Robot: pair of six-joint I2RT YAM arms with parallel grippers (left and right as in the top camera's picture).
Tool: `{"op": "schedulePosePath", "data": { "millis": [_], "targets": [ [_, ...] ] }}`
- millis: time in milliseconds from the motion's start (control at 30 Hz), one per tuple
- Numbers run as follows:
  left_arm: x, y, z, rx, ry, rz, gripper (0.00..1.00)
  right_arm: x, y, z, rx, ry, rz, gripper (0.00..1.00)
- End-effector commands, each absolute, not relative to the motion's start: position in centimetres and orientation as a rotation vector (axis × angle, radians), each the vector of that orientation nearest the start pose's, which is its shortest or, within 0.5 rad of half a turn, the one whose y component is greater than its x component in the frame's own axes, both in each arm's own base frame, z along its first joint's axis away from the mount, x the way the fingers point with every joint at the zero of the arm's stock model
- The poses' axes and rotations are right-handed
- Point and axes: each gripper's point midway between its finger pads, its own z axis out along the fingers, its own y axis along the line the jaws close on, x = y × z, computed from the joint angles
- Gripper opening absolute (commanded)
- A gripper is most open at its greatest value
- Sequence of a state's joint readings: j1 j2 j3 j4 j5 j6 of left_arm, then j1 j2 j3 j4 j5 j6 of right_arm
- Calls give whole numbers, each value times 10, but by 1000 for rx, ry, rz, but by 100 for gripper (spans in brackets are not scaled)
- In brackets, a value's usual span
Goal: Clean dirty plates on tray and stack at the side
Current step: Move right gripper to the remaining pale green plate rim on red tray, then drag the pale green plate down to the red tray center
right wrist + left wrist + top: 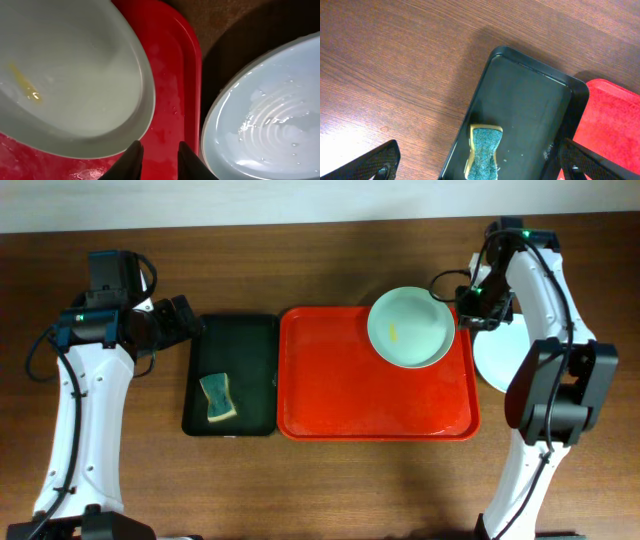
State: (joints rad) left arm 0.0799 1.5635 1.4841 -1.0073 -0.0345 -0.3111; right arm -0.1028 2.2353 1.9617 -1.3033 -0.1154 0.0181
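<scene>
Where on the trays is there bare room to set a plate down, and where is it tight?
Red tray: bare across its left half and near edge, bordered by the mint plate. Black tray: free beyond the sponge. Tight at the red tray's far right corner: mint plate, right pincer, second plate alongside.

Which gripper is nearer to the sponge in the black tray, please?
Left. The left gripper is by the black tray holding the sponge; the right gripper is across the red tray.

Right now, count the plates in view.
2. A yellow-smeared plate on the red tray, far right corner; a pale plate on the table beside it, perhaps hiding others.
</scene>
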Motion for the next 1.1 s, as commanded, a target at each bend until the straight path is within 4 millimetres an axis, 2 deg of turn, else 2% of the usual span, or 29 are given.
{"op": "schedulePosePath", "data": {
  "millis": [0,133,667,867,933,1033,1067],
  "targets": [
    [380,39,201,-545,2598,-19,99,438,-21,65,174,3126,190,25],
    [380,39,201,-545,2598,-19,99,438,-21,61,174,3125,190,24],
    [380,39,201,-545,2598,-19,99,431,-19,18,176,3131,202,20],
    [380,39,201,-545,2598,-19,99,431,-19,15,175,3129,208,21],
    [380,39,201,-545,2598,-19,99,431,-18,16,175,3127,220,17],
    [380,39,201,-545,2598,-19,99,432,-16,16,175,3121,238,5],
    [380,39,201,-545,2598,-19,99,432,-15,16,175,3121,245,4]
  ]
}}
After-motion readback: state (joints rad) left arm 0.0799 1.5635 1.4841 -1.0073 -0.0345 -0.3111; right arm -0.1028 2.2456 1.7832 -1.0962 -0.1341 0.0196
